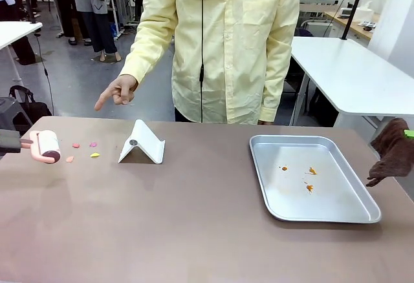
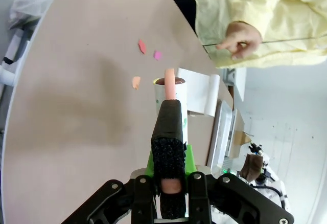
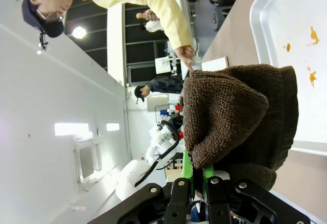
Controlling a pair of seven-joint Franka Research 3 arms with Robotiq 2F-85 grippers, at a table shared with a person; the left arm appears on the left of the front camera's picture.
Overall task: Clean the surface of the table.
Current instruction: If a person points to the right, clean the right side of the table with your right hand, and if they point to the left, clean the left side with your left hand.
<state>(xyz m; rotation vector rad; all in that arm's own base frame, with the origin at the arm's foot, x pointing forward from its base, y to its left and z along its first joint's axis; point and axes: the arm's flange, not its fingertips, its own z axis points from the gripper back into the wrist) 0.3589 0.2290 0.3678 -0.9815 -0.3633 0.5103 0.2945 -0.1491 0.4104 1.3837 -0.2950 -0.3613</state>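
Table (image 1: pixel 194 231) spreads under both arms, brown top mostly bare. The dirty patch is far-left: a few small paper scraps (image 1: pixel 84 150), pink/orange/yellow, lying loose btwn the lint roller (image 1: pixel 46 146) and a white folded stand (image 1: pixel 142 144). Left gripper (image 2: pixel 171 155) is clenched on the roller's black foam handle, green pads either side. Drum sticks straight out from the jaws, long axis crosswise to the handle and not pointing at the scraps, which sit just beyond it and a bit to one side. The drum hangs clear above the top, not touching it. Since the axis lies across the way to the bits, the coming pass prob. needs a move down and on along the handle's direction so the drum rolls over them, not pokes at them. Person's hand (image 1: pixel 118 91) points down at that same patch from the far side. Right gripper (image 3: pixel 196 175) is clamped on a brown cloth (image 1: pixel 391 154), held up at the right edge beside the steel tray (image 1: pixel 310 213), which has orange stains (image 1: pixel 309 179). It's well apart from the scraps, so the left arm is much nearer.
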